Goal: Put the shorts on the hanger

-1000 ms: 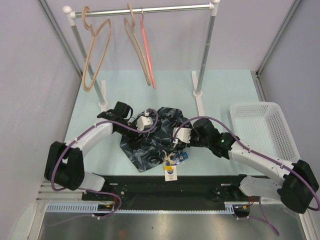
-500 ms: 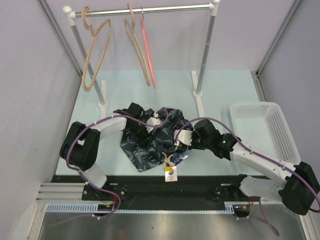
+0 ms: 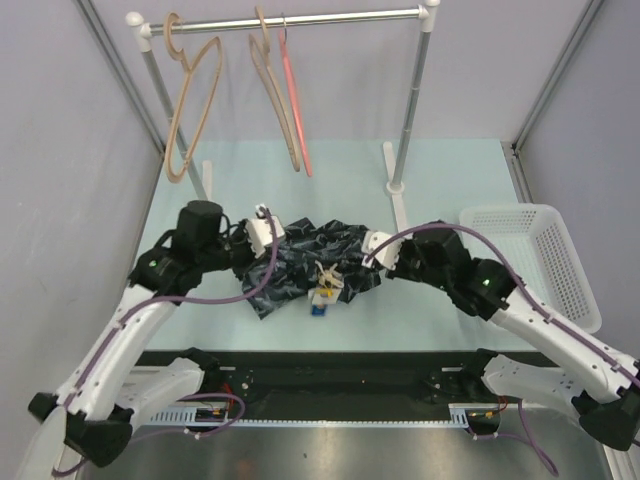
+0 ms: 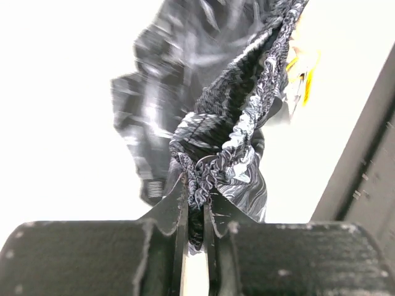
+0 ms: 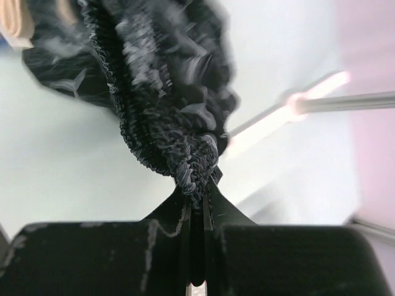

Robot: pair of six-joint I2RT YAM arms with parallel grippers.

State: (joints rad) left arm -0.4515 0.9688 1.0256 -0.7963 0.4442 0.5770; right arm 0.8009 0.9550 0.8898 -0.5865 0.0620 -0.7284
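The shorts (image 3: pixel 322 252) hang stretched between the two hands just above the table (image 3: pixel 250 175), in front of the rail (image 3: pixel 330 17). The left hand (image 4: pixel 195 206) is clamped on a bunched fold of the elastic waistband, and the right hand (image 5: pixel 197 185) is closed on a thin ridge of the same band at the other end. Both bites look shallow, close to the fingertips, so the likeliest failure, as I judge it, is fabric sliding out of one hand if the arms pull further apart or lift sharply. The shorts would then swing from one corner. The drawstring and the tag (image 3: pixel 320 300) dangle below the middle and could drag or snag. The hanger (image 3: pixel 296 110) hangs on the rail, up and behind, well apart from the shorts and just beside a tan wooden hanger (image 3: pixel 270 90). It is thin and hangs free, so a nudge would probably set it swinging, tangle it with its neighbour or lift its hook off the rail. A second wooden hanger (image 3: pixel 190 100) hangs toward the left end. Bare table lies between the shorts and the rail's feet, which gives room to go forward. The rail's two uprights bound the path, the white basket (image 3: pixel 520 213) sits near the right arm's elbow, and walls close both sides.
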